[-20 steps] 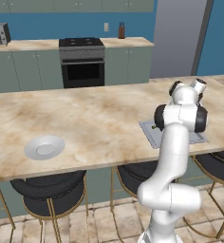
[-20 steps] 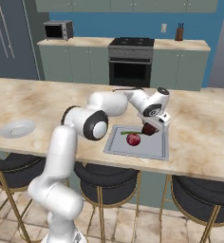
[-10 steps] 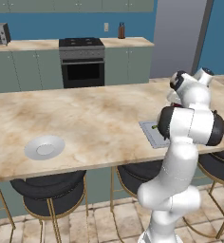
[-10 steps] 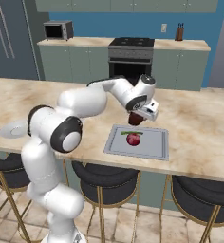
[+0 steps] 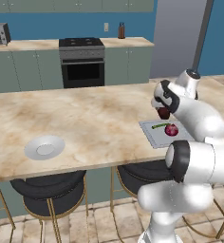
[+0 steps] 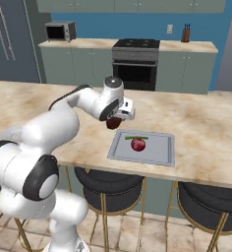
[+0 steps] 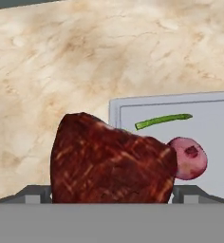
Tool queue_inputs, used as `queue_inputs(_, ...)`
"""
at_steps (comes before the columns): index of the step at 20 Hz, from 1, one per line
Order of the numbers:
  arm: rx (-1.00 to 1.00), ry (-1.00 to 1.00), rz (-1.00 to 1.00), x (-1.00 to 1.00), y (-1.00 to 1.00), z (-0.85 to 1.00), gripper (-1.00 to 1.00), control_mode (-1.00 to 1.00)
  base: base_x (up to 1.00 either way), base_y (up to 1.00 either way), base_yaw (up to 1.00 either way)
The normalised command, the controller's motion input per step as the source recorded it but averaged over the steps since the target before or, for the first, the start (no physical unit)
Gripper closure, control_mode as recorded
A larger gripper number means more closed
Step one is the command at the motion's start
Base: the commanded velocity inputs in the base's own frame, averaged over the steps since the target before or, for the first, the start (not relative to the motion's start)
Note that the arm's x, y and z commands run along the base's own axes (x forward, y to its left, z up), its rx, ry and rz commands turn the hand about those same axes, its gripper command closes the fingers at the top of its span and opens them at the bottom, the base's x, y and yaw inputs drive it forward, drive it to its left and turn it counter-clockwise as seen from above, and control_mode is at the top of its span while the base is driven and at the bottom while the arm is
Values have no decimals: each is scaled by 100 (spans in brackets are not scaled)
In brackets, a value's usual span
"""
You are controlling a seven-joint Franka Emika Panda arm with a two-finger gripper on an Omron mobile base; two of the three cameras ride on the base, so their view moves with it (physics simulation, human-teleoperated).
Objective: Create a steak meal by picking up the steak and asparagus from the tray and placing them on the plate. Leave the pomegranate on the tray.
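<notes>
One steak (image 7: 113, 160) hanging in gripper (image 6: 116, 119), jaws wide on it, above counter (image 5: 85, 123) beside tray (image 6: 157, 150) w/ asparagus (image 7: 163, 120).

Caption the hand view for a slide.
Steak held in the hand above the marble counter, with asparagus and pomegranate left on the grey tray.

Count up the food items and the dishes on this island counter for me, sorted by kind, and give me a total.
Steak, held in the gripper: 1
Asparagus on the tray: 1
Pomegranate on the tray: 1
Tray: 1
Plate: 1
Total: 5
</notes>
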Motion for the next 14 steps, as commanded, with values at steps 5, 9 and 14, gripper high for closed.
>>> queue_inputs(5, -14, 0, 17, -41, 100, 13, 100, -100, 0, 0, 0)
queue_inputs(9, -7, 5, 15, -31, 100, 23, 100, -100, 0, 0, 0)
queue_inputs(14, -4, 9, 14, -29, 100, 23, 100, -100, 0, 0, 0)
